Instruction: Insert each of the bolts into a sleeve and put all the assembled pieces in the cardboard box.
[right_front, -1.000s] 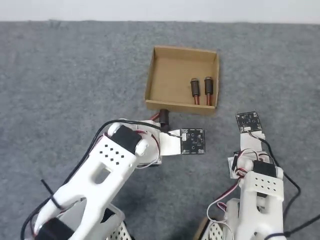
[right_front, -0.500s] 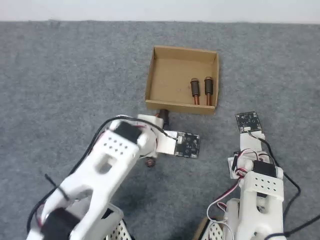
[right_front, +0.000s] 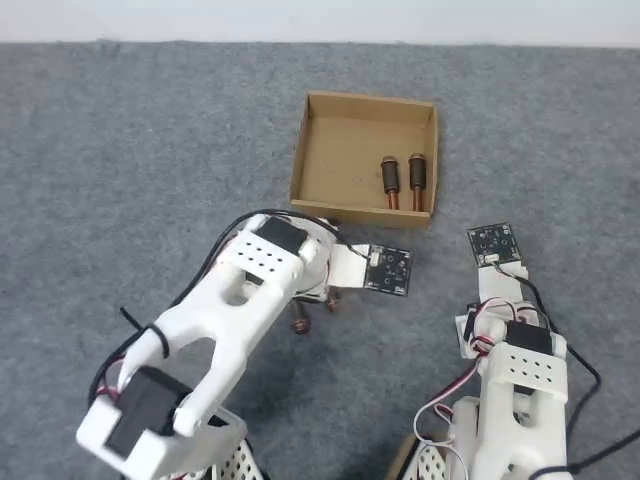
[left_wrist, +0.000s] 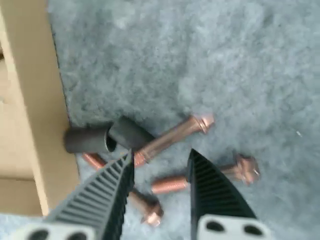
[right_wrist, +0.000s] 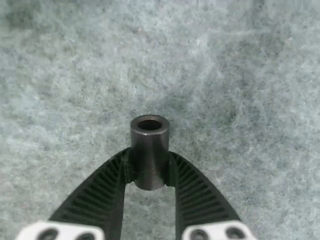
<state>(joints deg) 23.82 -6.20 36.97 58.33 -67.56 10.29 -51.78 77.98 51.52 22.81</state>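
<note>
The left arm (right_front: 250, 290) moved forward, its gripper (left_wrist: 160, 155) seemingly now above bolts (left_wrist: 170, 184).

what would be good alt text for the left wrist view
The left gripper, open, hangs over three copper bolts and two black sleeves lying in a loose pile on grey carpet. The pile lies right beside the outer wall of the cardboard box.
</note>
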